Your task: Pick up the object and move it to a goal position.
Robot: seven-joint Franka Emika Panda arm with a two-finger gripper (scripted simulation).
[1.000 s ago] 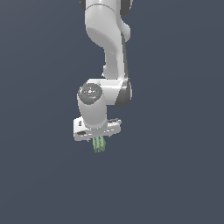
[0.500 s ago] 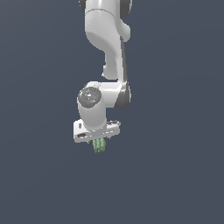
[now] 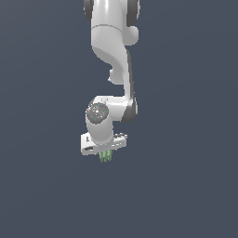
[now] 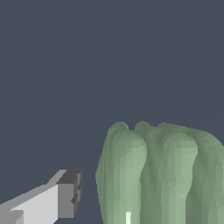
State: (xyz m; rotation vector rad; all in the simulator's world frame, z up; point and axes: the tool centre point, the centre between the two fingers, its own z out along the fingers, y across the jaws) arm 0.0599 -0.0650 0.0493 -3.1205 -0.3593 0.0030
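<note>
Object (image 3: 105, 157), a pale green ribbed lump, rests just under the tool (image 3: 105, 153), its ridges poking out below the white body. In the wrist view it (image 4: 162, 175) fills the near field, with one grey-tipped finger (image 4: 68, 194) just beside it and a small gap showing; the other finger is out of frame. We judge the tool is not yet pinching the object and that we are in the approach step. No goal marker shows, and next we finish lining up and close the fingers on the object. No counter is visible, only dark blue-grey backdrop all round.
</note>
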